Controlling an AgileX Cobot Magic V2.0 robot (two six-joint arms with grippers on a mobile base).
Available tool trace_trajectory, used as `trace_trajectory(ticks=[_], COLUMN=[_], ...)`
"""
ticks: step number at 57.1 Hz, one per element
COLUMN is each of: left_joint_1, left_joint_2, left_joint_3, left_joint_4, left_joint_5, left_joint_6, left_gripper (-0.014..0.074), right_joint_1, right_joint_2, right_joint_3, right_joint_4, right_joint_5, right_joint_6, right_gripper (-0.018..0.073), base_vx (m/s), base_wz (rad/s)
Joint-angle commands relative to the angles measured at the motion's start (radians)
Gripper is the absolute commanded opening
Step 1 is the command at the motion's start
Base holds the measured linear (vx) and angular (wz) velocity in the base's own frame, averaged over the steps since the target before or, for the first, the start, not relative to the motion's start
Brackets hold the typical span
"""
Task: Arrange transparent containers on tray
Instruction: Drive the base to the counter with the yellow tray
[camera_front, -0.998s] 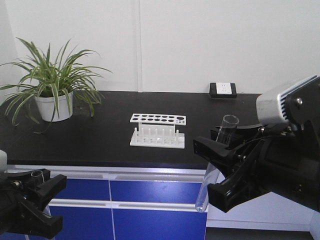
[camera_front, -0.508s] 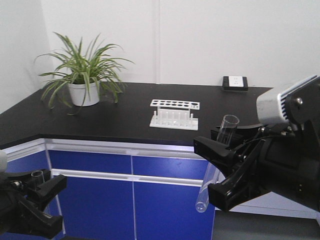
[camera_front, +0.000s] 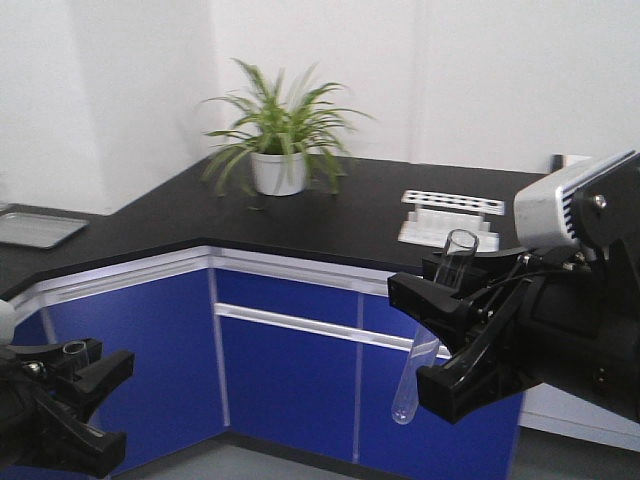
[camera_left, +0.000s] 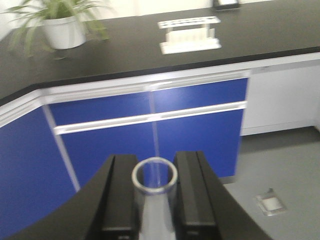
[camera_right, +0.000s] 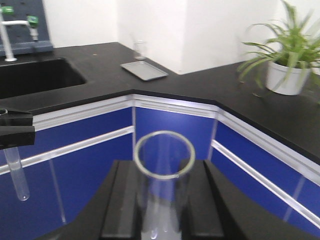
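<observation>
Front view: the right gripper (camera_front: 432, 345) clamps a slender clear glass test tube (camera_front: 457, 258), which is tilted with its rim uppermost in front of blue cabinet doors (camera_front: 290, 350). The left gripper (camera_front: 108, 400) grips a second clear glass tube (camera_front: 75, 350); only its rim shows.
Left wrist view: black jaws press both sides of the second clear glass tube.
Right wrist view: jaws are closed against the slender clear glass test tube, with a black countertop (camera_right: 280, 115) beyond.

R hand (camera_right: 164, 169) clamps test tube (camera_right: 163, 200) rim-up, grey tray (camera_right: 144, 70) on black counter (camera_right: 260, 112) behind
</observation>
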Motion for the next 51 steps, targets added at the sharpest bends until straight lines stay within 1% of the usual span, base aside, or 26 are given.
trace_trajectory(ticks=[1,27,51], left_joint_1=[-0.007,-0.007,-0.007], left_joint_2=[-0.014,-0.014,-0.014], left_joint_3=[-0.036,-0.036,-0.036], left_joint_4=[-0.009,-0.009,-0.009], left_joint_5=[-0.083,-0.083,-0.083], left_joint_6=[-0.004,-0.004,-0.004], left_gripper=[0.0177,0.0177,0.0177], right_joint_1=[-0.004,-0.004,-0.004], right_joint_2=[-0.018,-0.018,-0.018], right_joint_3=[-0.035,-0.035,-0.035], right_joint_4=[0.0,0.0,0.0], right_joint_5=[-0.076,-0.076,-0.075], right_joint_6=[-0.009,-0.009,-0.009], right_gripper=[0.0086,0.0086,0.0086], base_vx=[-0.08,-0.05,0.04], base_wz=[0.52,0.65,0.69])
